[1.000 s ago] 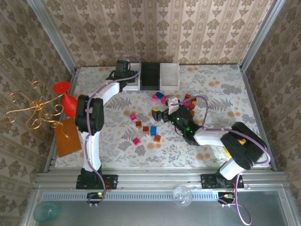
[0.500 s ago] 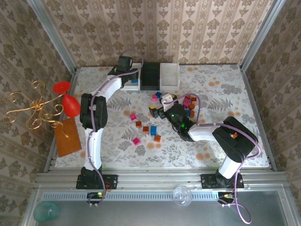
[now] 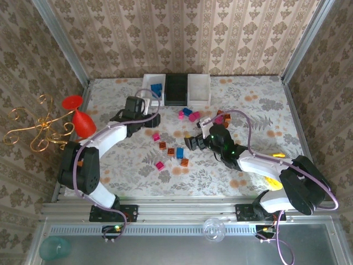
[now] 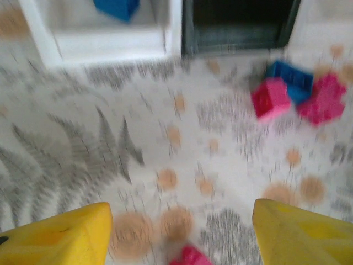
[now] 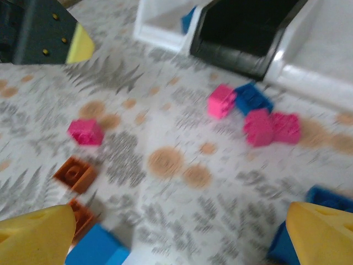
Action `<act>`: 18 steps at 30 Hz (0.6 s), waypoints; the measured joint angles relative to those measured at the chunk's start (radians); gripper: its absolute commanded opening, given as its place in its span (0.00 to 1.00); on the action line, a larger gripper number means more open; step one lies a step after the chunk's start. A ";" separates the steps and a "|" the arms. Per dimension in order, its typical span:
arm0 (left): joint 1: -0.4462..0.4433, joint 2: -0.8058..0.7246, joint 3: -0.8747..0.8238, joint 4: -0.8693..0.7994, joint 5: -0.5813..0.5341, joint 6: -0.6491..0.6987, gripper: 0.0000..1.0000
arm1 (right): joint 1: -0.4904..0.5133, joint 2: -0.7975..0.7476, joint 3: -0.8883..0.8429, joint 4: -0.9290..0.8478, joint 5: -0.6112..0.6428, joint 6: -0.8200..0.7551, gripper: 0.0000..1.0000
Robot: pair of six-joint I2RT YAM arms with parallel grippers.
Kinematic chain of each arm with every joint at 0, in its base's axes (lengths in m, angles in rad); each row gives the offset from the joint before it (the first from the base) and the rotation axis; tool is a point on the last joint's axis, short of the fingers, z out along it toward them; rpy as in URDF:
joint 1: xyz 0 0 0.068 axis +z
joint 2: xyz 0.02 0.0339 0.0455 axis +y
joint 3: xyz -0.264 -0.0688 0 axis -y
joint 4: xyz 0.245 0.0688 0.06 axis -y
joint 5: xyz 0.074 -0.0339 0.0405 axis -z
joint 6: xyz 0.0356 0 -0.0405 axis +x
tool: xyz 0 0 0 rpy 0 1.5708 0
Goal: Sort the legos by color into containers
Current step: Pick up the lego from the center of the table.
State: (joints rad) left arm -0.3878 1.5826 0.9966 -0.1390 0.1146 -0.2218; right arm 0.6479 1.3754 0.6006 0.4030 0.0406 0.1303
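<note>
Well, from my seat the left gripper [image 4: 182, 212] hangs with its jaws spread over the patterned tablecloth [image 4: 83, 143]. Nothing is clamped between its yellow fingers [image 4: 60, 234]. A pink brick [image 4: 190, 256] lies on the cloth between them at the very bottom edge of the wrist view, untouched as far as I can tell. Ahead of it sits the left white bin [image 4: 110, 43] with blue bricks [image 4: 117, 8] inside, and the black bin [image 4: 240, 33] is right beside that. My right gripper [image 5: 182, 212] is likewise wide apart and holding nothing. A blue lego [image 5: 96, 247] lies just inside the finger at the left of its wrist view, with an orange-brown brick [image 5: 74, 174] just beyond. A pink-and-blue cluster [image 5: 251, 107] lies farther ahead, short of the bins. From overhead, the right white bin [image 3: 198, 88] closes the row.
</note>
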 measured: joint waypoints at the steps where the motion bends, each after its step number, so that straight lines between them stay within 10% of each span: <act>1: -0.008 0.003 -0.017 -0.016 0.003 0.005 0.70 | 0.000 0.001 -0.014 -0.001 -0.020 0.008 0.99; 18: -0.057 0.110 -0.030 -0.135 -0.005 0.067 0.69 | 0.000 -0.004 -0.066 0.013 -0.078 0.060 0.99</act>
State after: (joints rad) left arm -0.4446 1.6928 0.9665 -0.2741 0.1093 -0.1547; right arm 0.6483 1.3716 0.5346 0.4156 -0.0376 0.1905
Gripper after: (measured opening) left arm 0.695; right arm 0.990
